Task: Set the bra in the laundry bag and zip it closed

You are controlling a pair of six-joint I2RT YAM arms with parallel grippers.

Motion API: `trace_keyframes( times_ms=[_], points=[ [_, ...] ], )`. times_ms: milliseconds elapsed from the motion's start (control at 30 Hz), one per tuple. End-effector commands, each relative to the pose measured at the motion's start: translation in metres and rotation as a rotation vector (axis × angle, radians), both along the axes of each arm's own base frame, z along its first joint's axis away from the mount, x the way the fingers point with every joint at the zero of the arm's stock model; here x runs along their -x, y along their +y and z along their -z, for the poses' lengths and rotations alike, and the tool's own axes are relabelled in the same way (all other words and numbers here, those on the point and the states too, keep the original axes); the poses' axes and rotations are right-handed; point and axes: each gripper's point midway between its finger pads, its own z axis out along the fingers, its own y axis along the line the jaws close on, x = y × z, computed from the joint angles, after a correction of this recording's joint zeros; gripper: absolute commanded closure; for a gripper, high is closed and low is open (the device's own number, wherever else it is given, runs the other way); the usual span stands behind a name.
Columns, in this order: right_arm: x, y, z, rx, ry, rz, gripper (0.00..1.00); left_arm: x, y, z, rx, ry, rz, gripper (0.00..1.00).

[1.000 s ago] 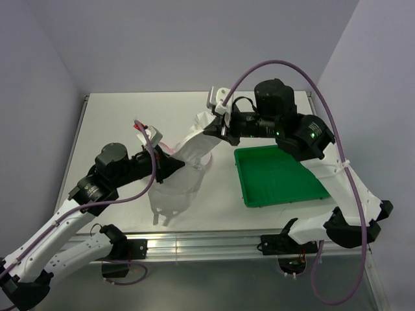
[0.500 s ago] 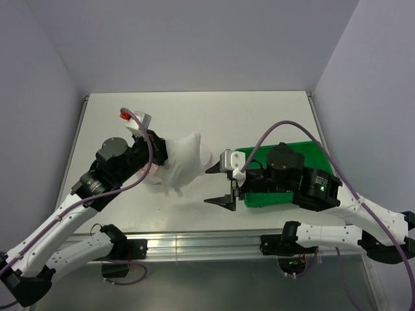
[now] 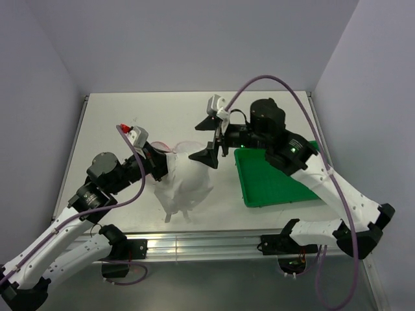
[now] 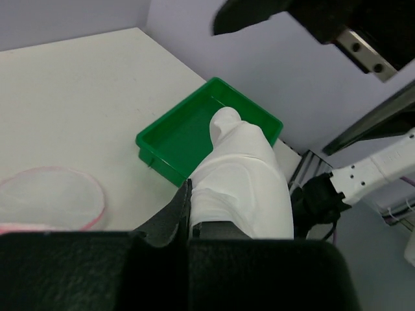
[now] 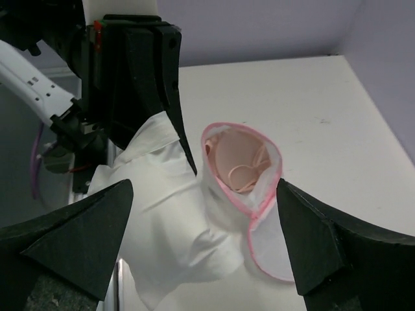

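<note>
A cloth hangs as a crumpled white lump from my left gripper (image 3: 163, 166), which is shut on its fabric (image 4: 240, 181). In the right wrist view the laundry bag's pink-rimmed mouth (image 5: 259, 194) gapes open, and the peach bra (image 5: 235, 155) sits inside with a thin strap showing. One pink-edged mesh half (image 4: 48, 197) lies flat on the table. My right gripper (image 3: 211, 153) hovers just above the cloth's right side, jaws wide open (image 5: 204, 240), holding nothing. The zip's slider is not visible.
A green rectangular tray (image 3: 275, 178) sits to the right of the bag, under the right arm, and also shows beyond the white cloth. The white table (image 3: 130, 116) is walled at the back and sides.
My right gripper let go of the white cloth's top and opened wide, dipped toward the front, then came back above the cloth. The stretched cloth slumped into a lump on the left gripper.
</note>
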Motion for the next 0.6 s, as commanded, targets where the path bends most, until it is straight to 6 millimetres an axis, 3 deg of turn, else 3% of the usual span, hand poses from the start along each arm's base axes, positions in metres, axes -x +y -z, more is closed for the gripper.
trace_keyframes(
  times_ms=[0, 100, 267, 500, 533, 567],
  points=[
    [0.014, 0.016, -0.003, -0.011, 0.051, -0.152, 0.01, 0.02, -0.006, -0.022, 0.053, -0.094, 0.111, 1.0],
    [0.024, 0.026, 0.027, 0.039, 0.134, -0.256, 0.0, 0.025, -0.006, -0.021, 0.048, -0.101, 0.129, 1.0],
    [0.045, 0.028, 0.055, 0.057, 0.218, -0.382, 0.0, 0.032, -0.006, -0.019, 0.019, -0.109, 0.159, 1.0],
    [0.074, 0.025, 0.067, 0.009, 0.325, -0.519, 0.02, 0.031, 0.001, -0.016, -0.022, -0.101, 0.133, 1.0],
    [0.074, 0.025, 0.069, 0.005, 0.33, -0.515, 0.04, 0.032, 0.0, -0.016, -0.021, -0.103, 0.137, 1.0],
    [0.074, 0.025, 0.068, -0.004, 0.33, -0.509, 0.13, 0.032, 0.0, -0.017, -0.02, -0.107, 0.139, 1.0]
  ],
)
